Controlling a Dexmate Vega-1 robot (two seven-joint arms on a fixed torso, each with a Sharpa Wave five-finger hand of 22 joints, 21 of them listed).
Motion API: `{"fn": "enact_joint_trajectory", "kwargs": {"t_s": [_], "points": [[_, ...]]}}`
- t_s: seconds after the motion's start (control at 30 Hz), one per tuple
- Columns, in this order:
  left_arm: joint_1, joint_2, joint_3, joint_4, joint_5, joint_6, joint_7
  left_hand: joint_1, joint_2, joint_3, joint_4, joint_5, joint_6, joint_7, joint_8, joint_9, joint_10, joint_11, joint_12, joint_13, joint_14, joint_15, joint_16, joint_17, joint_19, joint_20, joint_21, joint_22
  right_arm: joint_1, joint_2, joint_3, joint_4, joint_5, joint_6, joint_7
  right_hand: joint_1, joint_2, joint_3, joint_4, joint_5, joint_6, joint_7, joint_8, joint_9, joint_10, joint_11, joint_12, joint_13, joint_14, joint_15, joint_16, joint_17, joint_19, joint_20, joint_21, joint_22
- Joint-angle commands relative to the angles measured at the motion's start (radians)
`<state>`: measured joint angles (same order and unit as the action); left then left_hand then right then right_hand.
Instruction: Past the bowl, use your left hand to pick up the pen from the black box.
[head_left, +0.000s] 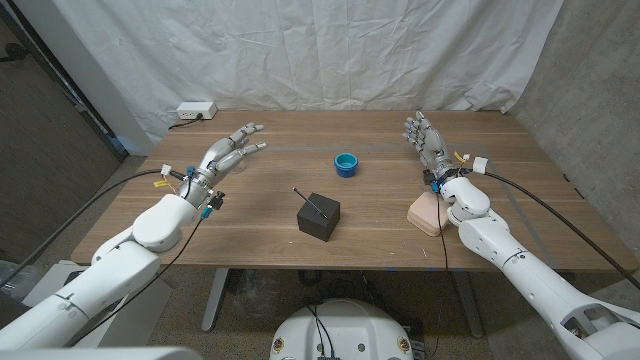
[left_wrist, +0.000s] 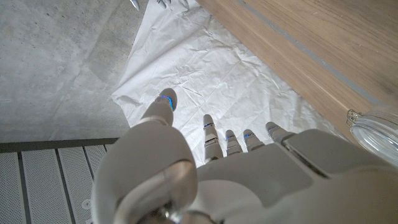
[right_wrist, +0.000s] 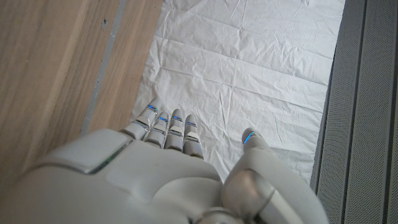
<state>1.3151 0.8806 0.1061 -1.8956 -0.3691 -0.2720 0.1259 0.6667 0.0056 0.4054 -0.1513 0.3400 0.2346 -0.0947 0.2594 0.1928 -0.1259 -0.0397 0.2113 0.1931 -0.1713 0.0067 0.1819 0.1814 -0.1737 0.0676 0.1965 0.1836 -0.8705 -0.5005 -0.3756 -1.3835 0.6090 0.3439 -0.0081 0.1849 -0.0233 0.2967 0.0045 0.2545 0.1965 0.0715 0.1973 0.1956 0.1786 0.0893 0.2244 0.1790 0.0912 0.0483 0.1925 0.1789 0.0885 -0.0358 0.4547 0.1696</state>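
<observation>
The pen (head_left: 313, 203) lay slanted across the top of the black box (head_left: 319, 216), near the table (head_left: 250, 235) front, with the blue bowl (head_left: 346, 163) beyond it. The left robot hand (head_left: 228, 153) hovered well apart, fingers spread, holding nothing; the right robot hand (head_left: 425, 135) was likewise open and empty. The thin pen could roll off if fingertips nudged it or shoved the box.

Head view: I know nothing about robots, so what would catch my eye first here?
Two white arms reach in over a wooden table, the left hand and right hand open, holding nothing. Mid-table sits a black box with a pen lying on top. Just beyond it stands a small blue bowl.
</observation>
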Motion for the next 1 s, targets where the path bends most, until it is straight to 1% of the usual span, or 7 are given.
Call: {"fn": "enact_joint_trajectory", "kwargs": {"t_s": [0.03,0.2,0.27,0.47,0.73,0.8,1.0], "points": [[0.038,0.025,-0.032,-0.073,0.098,0.085,0.051,0.016,-0.001,0.002,-0.008,-0.001,0.012,0.001,0.008,0.006,0.001,-0.002,0.002,0.004,-0.005,-0.002,0.006,0.002,-0.031,0.004,0.01,0.003,0.002,0.006,0.0,0.004,0.0,0.006,-0.002,0.002,0.008,0.001,-0.006,-0.005,0.009,0.001,0.006,-0.001,0.008,-0.004,-0.005,0.004,0.009,-0.001,0.003,0.005,0.013,-0.013,-0.002,0.006],[0.048,0.008,-0.039,-0.067,0.108,0.062,0.055,0.03,-0.001,0.005,-0.012,-0.002,0.023,-0.002,0.01,0.006,-0.001,0.0,0.002,0.004,-0.007,0.0,0.005,0.001,-0.031,0.003,0.01,0.003,0.001,0.008,-0.001,0.005,-0.002,0.008,-0.004,0.002,0.008,0.001,-0.007,-0.005,0.009,0.001,0.006,-0.001,0.007,-0.004,-0.006,0.004,0.009,-0.001,0.003,0.005,0.013,-0.013,-0.004,0.006],[0.056,0.006,-0.043,-0.078,0.13,0.073,0.071,0.042,-0.002,0.007,-0.015,-0.003,0.038,0.009,0.014,0.006,0.002,0.006,0.003,0.004,-0.006,0.0,0.005,0.001,-0.03,-0.007,0.01,0.003,0.0,0.008,-0.001,0.004,-0.003,0.009,-0.006,0.002,0.008,0.001,-0.007,-0.006,0.009,0.0,0.006,-0.001,0.006,-0.002,-0.007,0.004,0.008,0.001,0.002,0.005,0.012,-0.011,-0.006,0.006],[0.075,0.003,-0.056,-0.102,0.17,0.094,0.09,0.069,-0.004,0.011,-0.019,-0.004,0.068,0.019,0.021,0.006,0.002,0.005,0.003,0.003,-0.008,-0.002,0.005,0.0,-0.022,-0.015,0.012,0.002,-0.005,0.006,0.0,-0.005,-0.006,0.009,-0.012,0.002,0.009,0.0,-0.007,-0.006,0.011,-0.002,0.006,-0.001,0.008,-0.002,-0.006,0.004,0.007,0.001,0.002,0.005,0.011,-0.009,-0.009,0.007],[0.102,0.003,-0.078,-0.125,0.194,0.116,0.087,0.136,0.003,0.027,-0.026,-0.004,0.109,0.002,0.028,0.006,-0.016,-0.002,-0.003,0.002,-0.012,-0.003,0.003,-0.001,-0.008,-0.004,0.015,0.0,-0.001,0.005,-0.003,-0.007,-0.009,0.003,-0.014,0.002,0.009,-0.001,-0.008,-0.007,0.011,-0.003,0.006,-0.001,0.009,-0.002,-0.007,0.004,0.006,0.002,0.001,0.006,0.01,-0.008,-0.012,0.007],[0.108,0.005,-0.083,-0.137,0.209,0.139,0.094,0.147,0.005,0.03,-0.027,-0.005,0.109,0.005,0.027,0.006,-0.02,0.0,-0.004,0.002,-0.018,-0.004,0.001,-0.001,-0.007,0.001,0.015,0.0,0.002,0.007,-0.004,-0.004,-0.008,0.0,-0.013,0.002,0.009,-0.001,-0.008,-0.007,0.011,-0.003,0.006,-0.001,0.009,-0.001,-0.007,0.004,0.006,0.003,0.001,0.006,0.01,-0.008,-0.013,0.007],[0.106,0.001,-0.09,-0.138,0.207,0.162,0.085,0.196,0.013,0.042,-0.028,-0.01,0.138,-0.004,0.033,0.008,-0.029,0.0,-0.006,0.002,-0.021,0.001,0.001,-0.002,-0.003,0.01,0.014,0.0,0.015,0.014,-0.011,0.01,-0.011,-0.003,-0.008,0.001,0.009,-0.002,-0.008,-0.008,0.011,-0.002,0.005,-0.001,0.009,-0.002,-0.007,0.004,0.005,0.003,0.001,0.006,0.01,-0.007,-0.016,0.007]]}}
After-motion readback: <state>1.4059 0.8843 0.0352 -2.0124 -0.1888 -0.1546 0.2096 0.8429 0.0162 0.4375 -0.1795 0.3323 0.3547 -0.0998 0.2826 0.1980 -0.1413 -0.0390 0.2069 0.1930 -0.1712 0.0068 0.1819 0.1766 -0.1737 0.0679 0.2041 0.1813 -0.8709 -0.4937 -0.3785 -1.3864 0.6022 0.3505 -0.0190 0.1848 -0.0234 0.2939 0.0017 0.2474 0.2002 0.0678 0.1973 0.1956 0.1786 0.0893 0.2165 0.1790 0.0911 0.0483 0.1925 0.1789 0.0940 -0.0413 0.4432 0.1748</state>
